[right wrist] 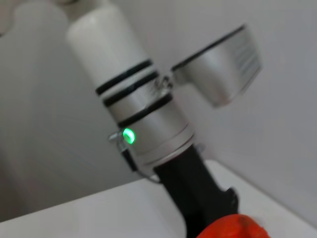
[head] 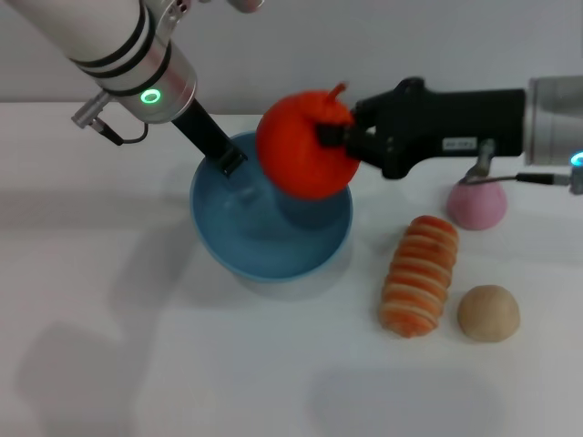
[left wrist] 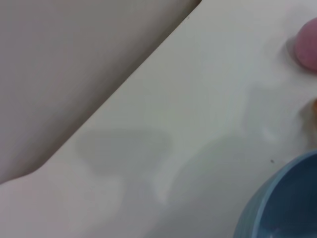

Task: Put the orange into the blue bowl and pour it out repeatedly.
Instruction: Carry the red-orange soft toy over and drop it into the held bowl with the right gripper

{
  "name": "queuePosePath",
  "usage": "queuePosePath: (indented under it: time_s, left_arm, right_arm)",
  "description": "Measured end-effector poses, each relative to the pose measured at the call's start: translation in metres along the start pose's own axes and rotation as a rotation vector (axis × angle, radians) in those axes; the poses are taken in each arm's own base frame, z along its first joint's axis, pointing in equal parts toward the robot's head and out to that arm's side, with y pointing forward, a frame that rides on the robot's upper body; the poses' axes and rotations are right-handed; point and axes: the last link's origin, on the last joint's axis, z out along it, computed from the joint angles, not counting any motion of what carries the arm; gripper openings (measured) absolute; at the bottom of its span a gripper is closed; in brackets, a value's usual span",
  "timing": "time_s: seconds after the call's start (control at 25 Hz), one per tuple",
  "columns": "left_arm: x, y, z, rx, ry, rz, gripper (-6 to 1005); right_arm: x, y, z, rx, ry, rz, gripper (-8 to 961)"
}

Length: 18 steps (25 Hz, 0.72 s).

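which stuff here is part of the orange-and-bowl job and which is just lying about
Part of the job:
- orange, held by the right gripper above the bowl
- blue bowl, left gripper at its rim

Lying about:
- striped bread roll
- tan ball
- pink dome

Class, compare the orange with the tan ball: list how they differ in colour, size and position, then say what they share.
The orange is bright red-orange; the tan ball is pale tan. The orange looks clearly bigger than the tan ball. The orange is held in the right gripper above the blue bowl; the tan ball rests on the table beside the striped bread roll. Both are roundish.
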Motion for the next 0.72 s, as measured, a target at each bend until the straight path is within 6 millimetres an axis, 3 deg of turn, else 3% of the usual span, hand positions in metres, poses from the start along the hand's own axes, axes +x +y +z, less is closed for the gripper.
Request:
queuePosePath:
  time_s: [0.32, 0.56, 0.72]
  left_arm:
    - [0.002, 0.000, 0.001, 0.005, 0.011, 0.002, 0]
    - [-0.001, 0.000, 0.004, 0.001, 0.007, -0.007, -1]
    - [-0.005, -0.002, 0.006, 0.001, 0.006, -0.017, -1]
  right_arm:
    - [0.012, -0.002, 0.019, -0.054, 0.022, 0.072, 63]
    - [0.016, -0.004, 0.020, -0.054, 0.023, 0.085, 75]
    - [0.016, -0.008, 0.012, -0.025, 0.001, 0.093, 331]
